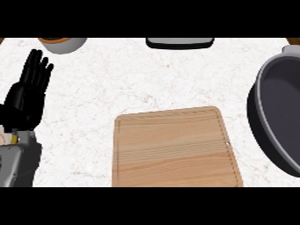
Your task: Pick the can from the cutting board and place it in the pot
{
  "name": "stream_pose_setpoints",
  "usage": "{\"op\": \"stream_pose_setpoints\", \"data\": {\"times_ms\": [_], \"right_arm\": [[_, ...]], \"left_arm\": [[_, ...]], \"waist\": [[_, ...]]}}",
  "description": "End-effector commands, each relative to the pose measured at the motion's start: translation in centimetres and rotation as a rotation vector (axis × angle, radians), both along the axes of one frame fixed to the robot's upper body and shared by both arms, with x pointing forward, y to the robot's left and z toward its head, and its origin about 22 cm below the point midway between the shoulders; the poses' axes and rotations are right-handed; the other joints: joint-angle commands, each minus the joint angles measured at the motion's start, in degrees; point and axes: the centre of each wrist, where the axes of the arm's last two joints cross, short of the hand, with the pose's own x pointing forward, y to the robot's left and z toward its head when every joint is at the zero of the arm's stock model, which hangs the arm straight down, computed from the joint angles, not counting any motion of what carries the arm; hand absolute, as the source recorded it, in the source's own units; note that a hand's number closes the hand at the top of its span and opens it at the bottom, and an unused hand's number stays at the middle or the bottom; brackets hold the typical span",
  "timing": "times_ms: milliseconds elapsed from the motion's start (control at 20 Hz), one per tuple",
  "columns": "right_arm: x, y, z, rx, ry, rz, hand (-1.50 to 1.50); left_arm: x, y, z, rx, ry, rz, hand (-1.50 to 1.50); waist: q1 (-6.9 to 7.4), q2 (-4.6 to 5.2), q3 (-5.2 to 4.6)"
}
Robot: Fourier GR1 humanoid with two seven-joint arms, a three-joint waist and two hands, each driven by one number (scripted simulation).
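Note:
A bare wooden cutting board (175, 147) lies at the lower middle of the white marble counter; nothing stands on it. A large dark grey pot (288, 114) fills the right edge, and the part of its inside that shows holds nothing. No can appears anywhere in the view. My left hand (27, 94) rests open at the left, fingers straight and pointing up, well apart from the board. My right hand does not show.
At the back left stands a grey bowl (62, 43) with an orange inside, cut by the top edge. A light grey flat thing with a dark rim (179, 42) sits at the back middle. Wood shows past the counter's far corners.

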Motion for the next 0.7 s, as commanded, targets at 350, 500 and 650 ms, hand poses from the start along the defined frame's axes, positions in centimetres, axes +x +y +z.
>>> {"op": "stream_pose_setpoints", "data": {"times_ms": [350, 500, 650], "right_arm": [[4.6, -5.9, -4.7, -0.007, 0.099, 0.008, 1.50], [6.6, -8.0, -6.2, 0.025, 0.229, 0.007, 1.50], [7.3, -9.1, -7.9, 0.240, 0.308, 0.032, -1.50]], "left_arm": [[-0.8, -0.3, 0.6, 0.011, -0.017, -0.013, 0.00], [0.0, -0.6, 0.0, 0.000, 0.008, -0.019, 0.00], [-0.1, -0.5, -1.4, -0.005, 0.002, -0.018, 0.00]], "waist": [[0.57, -0.05, -0.08], [0.88, 0.15, -0.06], [0.98, 0.37, -0.05]]}}
